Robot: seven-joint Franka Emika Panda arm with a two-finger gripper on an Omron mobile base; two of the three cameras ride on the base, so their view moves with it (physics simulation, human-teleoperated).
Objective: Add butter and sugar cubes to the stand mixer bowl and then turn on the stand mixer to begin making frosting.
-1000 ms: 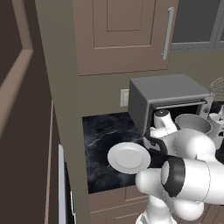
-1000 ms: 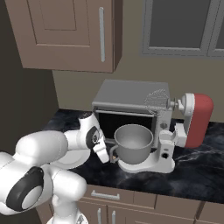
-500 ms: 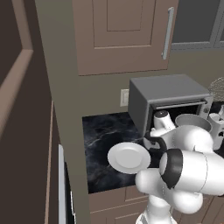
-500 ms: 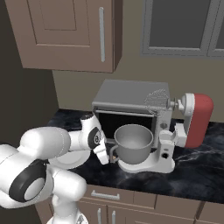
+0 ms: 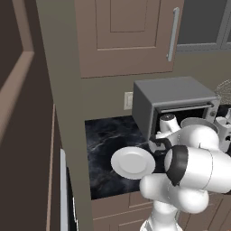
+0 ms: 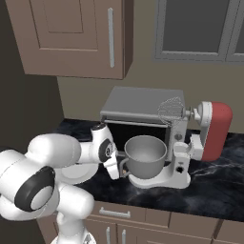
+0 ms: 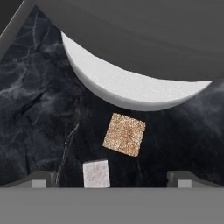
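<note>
Now your gripper [image 7: 111, 177] is wide open over the tan sugar cube [image 7: 124, 134] and the white sugar cube [image 7: 96, 173] on the dark counter [image 7: 39, 118].

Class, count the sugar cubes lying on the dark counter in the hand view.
2: the tan-brown cube beside the mixer's white base; the whitish cube nearer the camera, between the claw's fingertips.

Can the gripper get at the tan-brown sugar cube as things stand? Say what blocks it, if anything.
Probably yes. The open gripper looks down at the tan-brown sugar cube on the bare dark counter; the whitish cube sits apart, nearer the fingertips, so it might be nudged.
</note>
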